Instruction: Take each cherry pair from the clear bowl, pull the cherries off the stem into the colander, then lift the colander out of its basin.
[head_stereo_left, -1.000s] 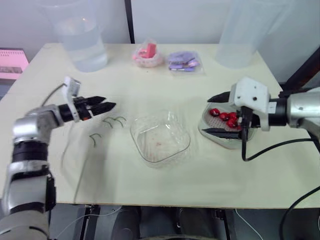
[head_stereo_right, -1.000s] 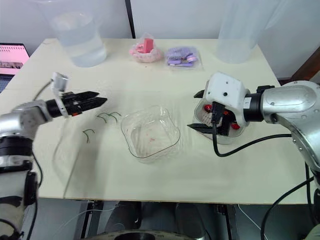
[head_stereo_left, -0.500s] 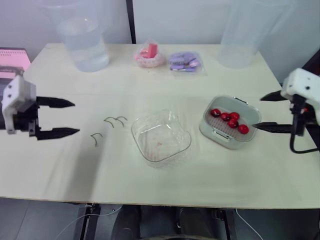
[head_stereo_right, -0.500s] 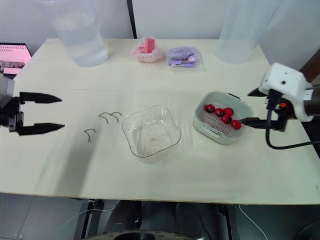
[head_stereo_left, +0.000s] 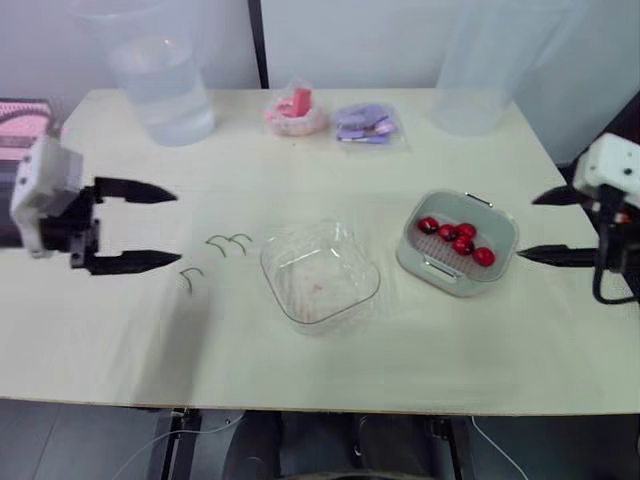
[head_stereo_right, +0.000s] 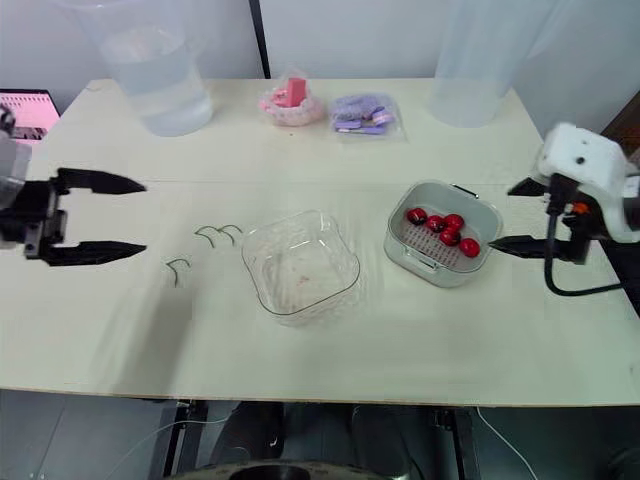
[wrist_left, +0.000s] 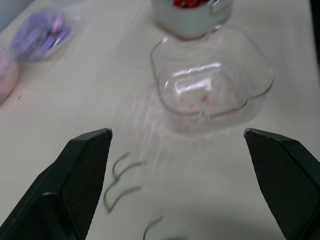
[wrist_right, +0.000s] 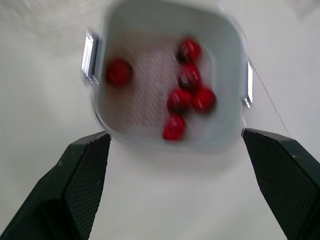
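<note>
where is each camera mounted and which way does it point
Eye views: on the head, facing forward and down over the table; left gripper and right gripper show, both open.
Left wrist view: on the left wrist, along its open fingers toward the clear bowl and stems.
Right wrist view: on the right wrist, between its fingers onto the colander holding cherries.
Shared: both wrist views catch the colander.

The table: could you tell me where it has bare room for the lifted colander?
Free: the near strip in front of the clear bowl and colander; also mid-table between bowl and purple packet. Crowded: stems left of bowl, back edge.
</note>
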